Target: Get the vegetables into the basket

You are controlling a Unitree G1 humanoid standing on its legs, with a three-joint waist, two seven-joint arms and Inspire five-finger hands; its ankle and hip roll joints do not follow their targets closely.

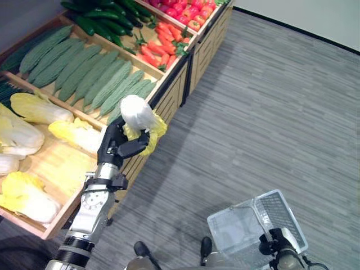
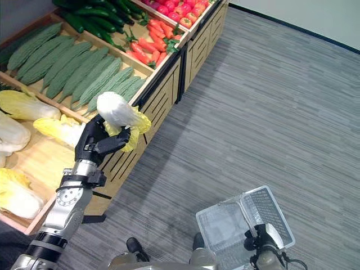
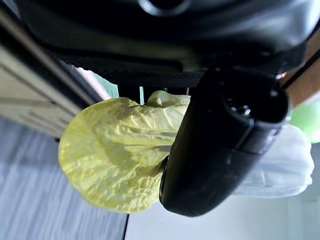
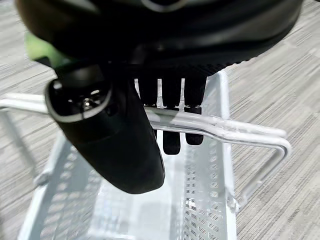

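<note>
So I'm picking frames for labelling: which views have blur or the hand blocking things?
Left wrist view: dark left hand looms close and soft, covering part of the yellow-green leafy cabbage. Right wrist view: right hand blurred, white wire basket sharper. Left eye view: stand and floor clear.

Cabbage [image 3: 120, 150] base behind left hand's thumb [image 3: 220, 150]; basket [image 1: 236, 225] btm cropped.

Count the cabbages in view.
6. One cabbage is held in the left hand beside the stand; five more cabbages lie in the wooden crate. Others may lie past the view's edge.
</note>
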